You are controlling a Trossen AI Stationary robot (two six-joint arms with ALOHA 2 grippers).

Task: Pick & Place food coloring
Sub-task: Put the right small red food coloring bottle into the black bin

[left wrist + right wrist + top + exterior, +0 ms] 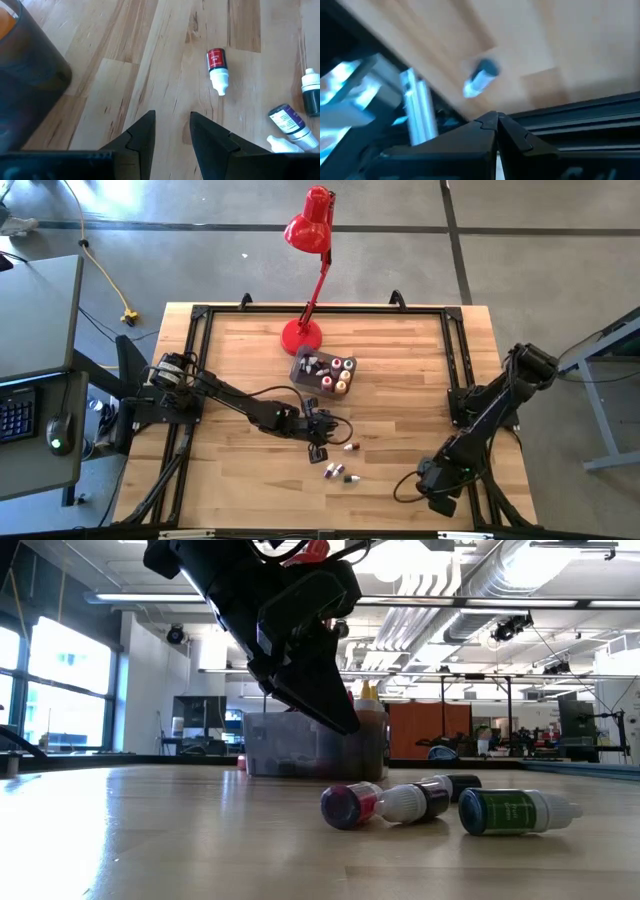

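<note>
Your left hand [318, 442] hung over the middle of the wooden desk [240, 360], its two dark fingers [141, 137] standing apart with nothing between them and only bare wood showing in the gap. It sat just on the near side of the grey tub [322, 371], which held several of the little food coloring bottles [338, 364] upright beside the base of the red lamp [303, 335].

You could see four bottles still loose on the desk. A red bottle [217, 69] with a white cap lay on its side just right of the left hand. Nearer the front edge, a purple-labelled bottle [291, 122] and a dark green bottle [311, 92] lay close together, with another white-capped bottle [280, 145] touching the purple one. In the low view the left hand stood in front of the tub and above the lying bottles, clear of them all.

Your right hand [437, 492] was moving at the near right corner of the desk, beside the black frame rail, fingers pressed together and holding nothing.
</note>
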